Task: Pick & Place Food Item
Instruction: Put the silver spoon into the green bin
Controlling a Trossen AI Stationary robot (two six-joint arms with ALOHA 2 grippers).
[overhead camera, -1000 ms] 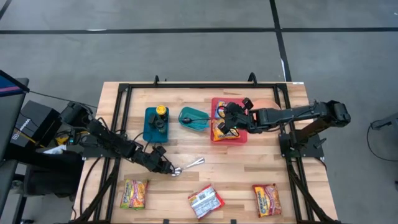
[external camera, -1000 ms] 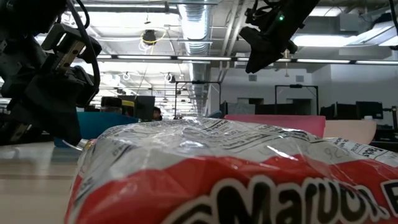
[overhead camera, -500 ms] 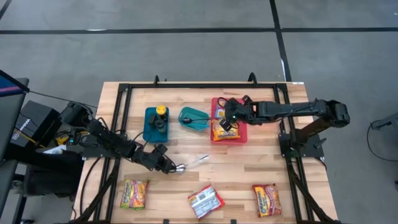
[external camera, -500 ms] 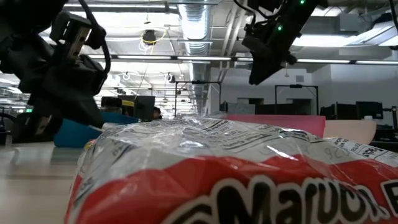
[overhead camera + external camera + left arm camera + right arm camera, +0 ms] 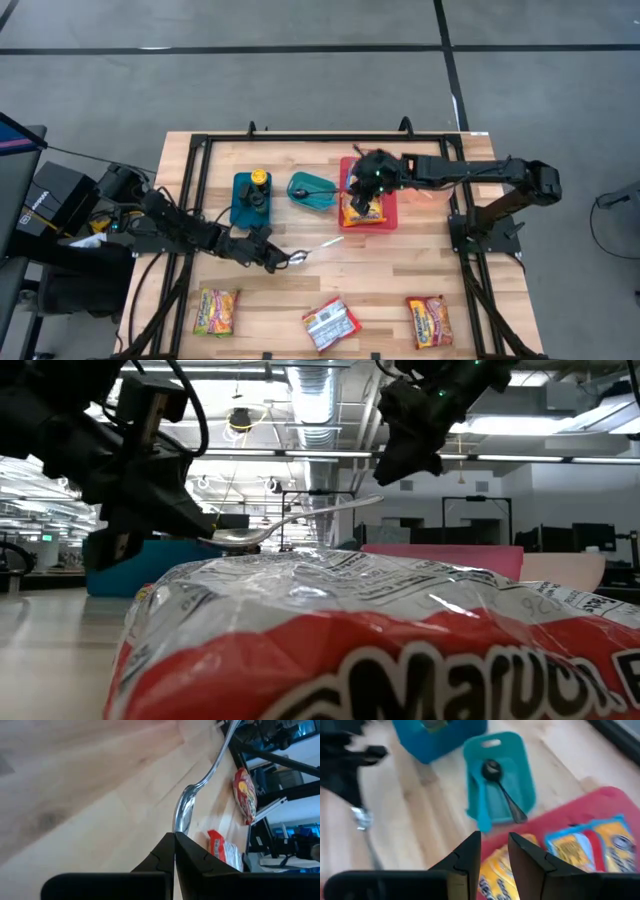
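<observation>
A metal spoon [image 5: 318,247] [image 5: 300,520] hangs just above the table's middle, with my left gripper [image 5: 283,260] [image 5: 174,836] shut on its bowl end. My right gripper [image 5: 362,195] [image 5: 495,850] hovers open over the red tray [image 5: 391,203], nothing between its fingers. Noodle packets [image 5: 360,212] [image 5: 585,845] lie flat in that tray. Three more packets lie flat along the near edge: one left [image 5: 216,311], one middle [image 5: 331,323], one right [image 5: 429,321]. The middle one fills the low view's foreground [image 5: 380,640]. My left gripper pinches the spoon's bowl [image 5: 182,817] at its free end between the two fingertips. The fingers come from the table's left, slanting down, and lie along the spoon. The spoon is lifted clear of the table, its handle [image 5: 345,508] pointing away to the right and rising a little.
A teal dish [image 5: 312,190] [image 5: 500,775] holding a black spoon and a teal spoon sits left of the tray. A blue box [image 5: 250,200] with a yellow-capped bottle stands farther left. A black frame [image 5: 200,150] runs around the table's edges.
My left gripper has risen, rolled and moved a little toward the far right, lifting the spoon off the table; its handle now points up and away. My right gripper has turned and moved slightly toward the table's left and near edge above the red tray.
</observation>
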